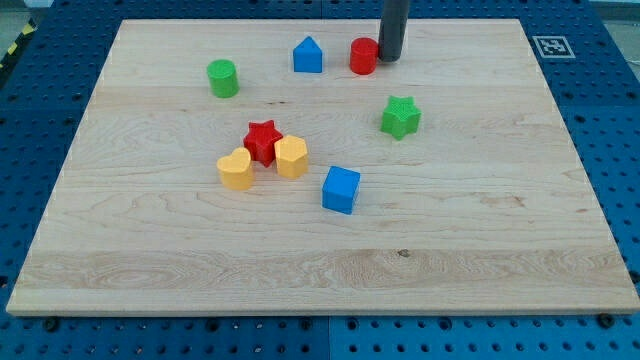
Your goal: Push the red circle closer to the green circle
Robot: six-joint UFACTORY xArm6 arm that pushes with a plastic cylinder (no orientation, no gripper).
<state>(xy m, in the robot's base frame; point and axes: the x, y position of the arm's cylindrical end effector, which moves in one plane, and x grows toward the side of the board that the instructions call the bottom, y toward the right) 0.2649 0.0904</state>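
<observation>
Blue cube (341, 189); my tip (389, 58) touching red circle (363, 57)

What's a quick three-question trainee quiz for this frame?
1. True or false: my tip is at the right side of the red circle.
2. Which block sits between the red circle and the green circle? A) green star B) blue house-shaped block C) blue cube
3. Fill in: the red star sits against two ____ blocks.

Key: 1 true. 2 B, the blue house-shaped block. 3 yellow.
</observation>
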